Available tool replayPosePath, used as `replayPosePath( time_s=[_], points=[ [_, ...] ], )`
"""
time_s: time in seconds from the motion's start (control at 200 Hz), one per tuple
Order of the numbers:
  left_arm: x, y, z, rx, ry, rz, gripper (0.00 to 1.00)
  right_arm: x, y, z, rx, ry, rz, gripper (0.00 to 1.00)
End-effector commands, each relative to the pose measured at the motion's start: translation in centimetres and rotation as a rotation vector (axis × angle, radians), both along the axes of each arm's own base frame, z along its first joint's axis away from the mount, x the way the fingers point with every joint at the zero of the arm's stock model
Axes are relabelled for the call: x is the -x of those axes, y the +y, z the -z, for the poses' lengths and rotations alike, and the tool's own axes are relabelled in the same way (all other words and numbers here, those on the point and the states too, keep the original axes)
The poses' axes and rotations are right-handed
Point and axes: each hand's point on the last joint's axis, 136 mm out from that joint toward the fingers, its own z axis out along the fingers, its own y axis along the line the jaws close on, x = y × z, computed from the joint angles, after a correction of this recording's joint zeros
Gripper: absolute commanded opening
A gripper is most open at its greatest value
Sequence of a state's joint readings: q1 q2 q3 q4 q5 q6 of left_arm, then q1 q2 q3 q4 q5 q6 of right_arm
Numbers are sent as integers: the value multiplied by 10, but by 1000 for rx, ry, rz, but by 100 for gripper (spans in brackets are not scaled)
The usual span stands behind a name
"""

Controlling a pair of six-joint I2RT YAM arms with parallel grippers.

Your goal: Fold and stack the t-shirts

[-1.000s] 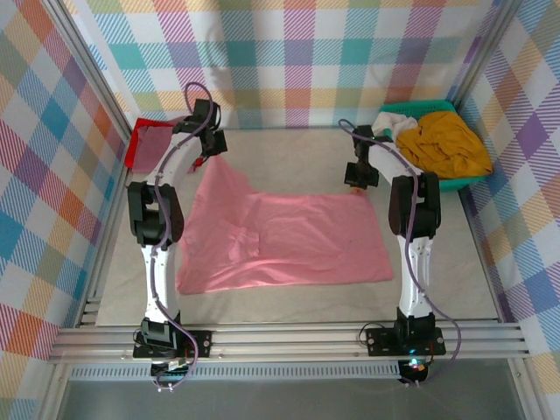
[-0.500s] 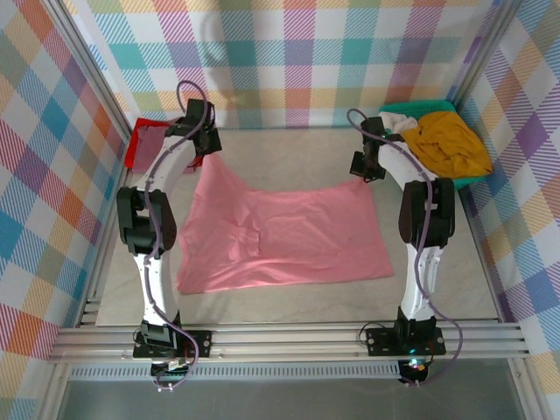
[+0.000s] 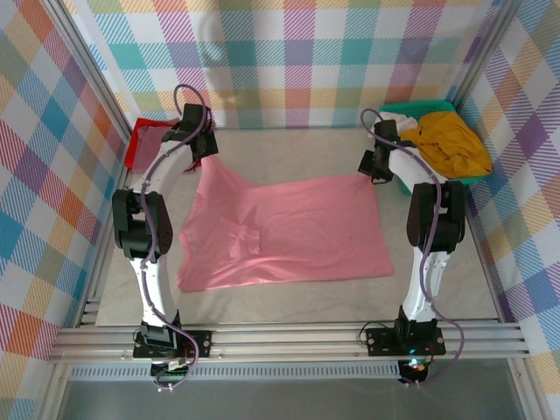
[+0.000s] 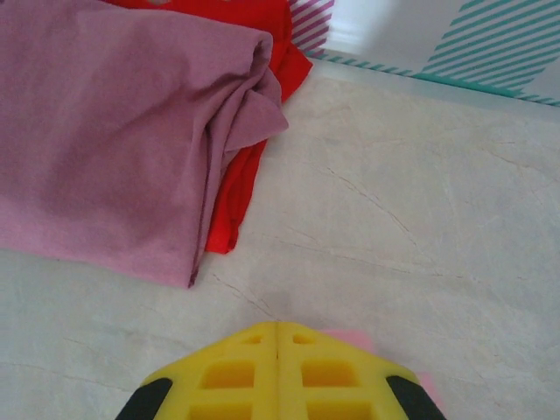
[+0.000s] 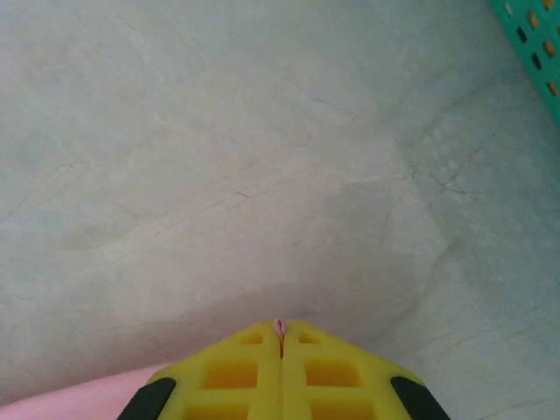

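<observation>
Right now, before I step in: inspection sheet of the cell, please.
Surface: pale marbled table, no spills seen.
Job's things: salmon-pink t-shirt spread mid-table; maroon t-shirt lying on red t-shirt at far left; mustard-yellow t-shirt heaped in teal basket at far right.
Clutter: nothing seen.
Grippers: left gripper and right gripper both shut, each pinching a far corner of the salmon-pink t-shirt.
Cables: purple cables run along both arms, looping above the wrists.
Surroundings: plaid curtains on three sides; aluminium frame at near edge.
</observation>
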State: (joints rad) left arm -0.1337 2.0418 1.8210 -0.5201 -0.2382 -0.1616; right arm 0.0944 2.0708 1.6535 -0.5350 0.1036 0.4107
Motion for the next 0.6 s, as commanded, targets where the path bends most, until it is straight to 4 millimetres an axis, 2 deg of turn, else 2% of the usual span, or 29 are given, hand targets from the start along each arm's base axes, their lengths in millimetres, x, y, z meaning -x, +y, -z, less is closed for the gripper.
replayPosePath(
  time_s=[0.0,0.115,0.175,0.26,0.38,0.525,0.595],
  points=[
    [-16,10,-37,-49,-88,12,0,-22,1,-30,-31,-105,9,0],
    [-21,8,-36,-58,-70,26,0,-25,-4,-30,-33,-111,28,0],
    [-20,10,-39,-65,-80,18,0,-25,-10,-31,-30,-118,53,0],
    [-14,9,-42,-48,-95,19,0,-22,-8,-33,-52,-136,47,0],
    [9,5,-40,-3,-94,17,0,-13,-4,-36,-85,-149,40,0],
    [45,9,-32,12,-114,-4,0,4,-10,-39,-66,-158,61,0],
    [54,12,-26,-4,-99,-7,0,5,-10,-39,-59,-152,53,0]
  ],
)
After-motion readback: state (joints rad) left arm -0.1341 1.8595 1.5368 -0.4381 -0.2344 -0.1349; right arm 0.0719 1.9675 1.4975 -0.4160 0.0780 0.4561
